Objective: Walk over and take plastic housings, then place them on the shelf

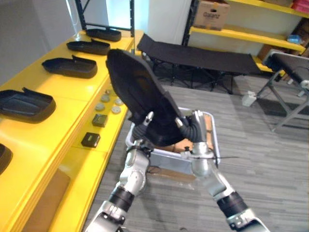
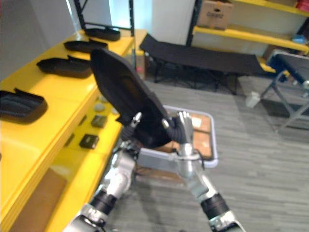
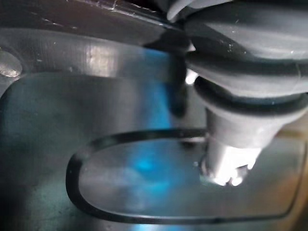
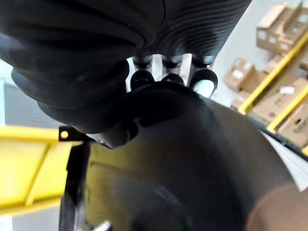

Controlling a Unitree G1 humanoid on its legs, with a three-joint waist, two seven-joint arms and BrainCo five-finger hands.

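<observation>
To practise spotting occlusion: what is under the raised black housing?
The left hand and right hand grip the housing at its lower end. Below, a white-rimmed crate sits on the floor; cardboard shows inside, the rest is covered by the housing.

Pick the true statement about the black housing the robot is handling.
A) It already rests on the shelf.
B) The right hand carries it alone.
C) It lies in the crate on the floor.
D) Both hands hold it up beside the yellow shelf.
D: the housing is raised and tilted, with the left hand and the right hand gripping its lower end, next to the yellow shelf.
</observation>
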